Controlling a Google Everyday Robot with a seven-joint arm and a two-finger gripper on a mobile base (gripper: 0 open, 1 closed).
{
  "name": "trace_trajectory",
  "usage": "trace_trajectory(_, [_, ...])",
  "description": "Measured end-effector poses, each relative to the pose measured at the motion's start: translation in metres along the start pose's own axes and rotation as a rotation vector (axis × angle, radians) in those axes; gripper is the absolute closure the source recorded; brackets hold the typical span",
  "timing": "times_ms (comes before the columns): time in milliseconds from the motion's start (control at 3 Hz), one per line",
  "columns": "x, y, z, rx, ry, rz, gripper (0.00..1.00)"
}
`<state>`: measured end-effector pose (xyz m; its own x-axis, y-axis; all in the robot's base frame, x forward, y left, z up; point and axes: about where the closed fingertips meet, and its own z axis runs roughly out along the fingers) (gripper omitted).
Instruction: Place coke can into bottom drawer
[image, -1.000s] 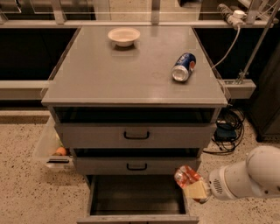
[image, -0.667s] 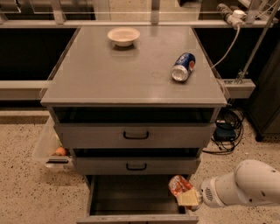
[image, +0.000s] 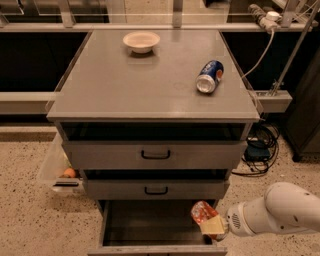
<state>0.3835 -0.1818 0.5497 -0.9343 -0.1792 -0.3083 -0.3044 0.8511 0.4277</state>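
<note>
Speckled floor (image: 25, 225) lies open left of the cabinet (image: 125, 90); cables (image: 260, 150) crowd the right side. On top, a bowl (image: 141, 41) sits near the back edge and a blue can (image: 209, 76) lies on its side near the right edge. Bottom drawer (image: 150, 222) is pulled out, its interior dark. Gripper (image: 211, 226) comes in from the right on a white arm (image: 280, 212), fingers clamped on the coke can (image: 202, 212), which is tilted over the drawer's right side. A clear bin (image: 50, 165) by the cabinet's left holds something orange (image: 69, 173).

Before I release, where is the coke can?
Lower right of the camera view: the coke can sits in the gripper, over the right side of the open bottom drawer, just below the middle drawer front.
</note>
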Motion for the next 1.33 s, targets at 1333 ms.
trace_trajectory(1333, [-0.027, -0.017, 0.151, -0.366, -0.067, 0.036, 1.0])
